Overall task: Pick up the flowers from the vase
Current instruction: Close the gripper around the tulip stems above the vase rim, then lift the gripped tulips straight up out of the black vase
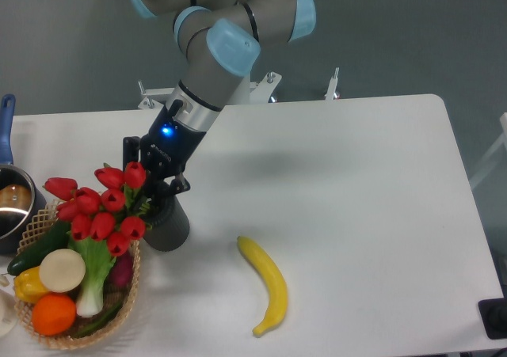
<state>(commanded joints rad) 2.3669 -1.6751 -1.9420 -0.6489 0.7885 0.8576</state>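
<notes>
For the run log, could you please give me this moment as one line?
gripper: at the tulip stems, above vase mouth | red tulips: leaning over wicker basket | dark vase: standing | banana: on table

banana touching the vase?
Apart. The fixed camera shows bare white table between the vase and the banana, which lies to the vase's right.

I am looking at one bunch of flowers (99, 209), and I am counting about nine red buds in it. One dark vase (166, 226) is standing beside it. One banana (268, 282) is lying on the table (356, 199). One wicker basket (36, 230) is sitting at the left, holding one orange (53, 314), one pale round item (62, 270), one leafy vegetable (97, 266) and one dark cucumber (41, 246). One pot (11, 203) is showing at the left edge. I am working with one gripper (154, 189).
</notes>
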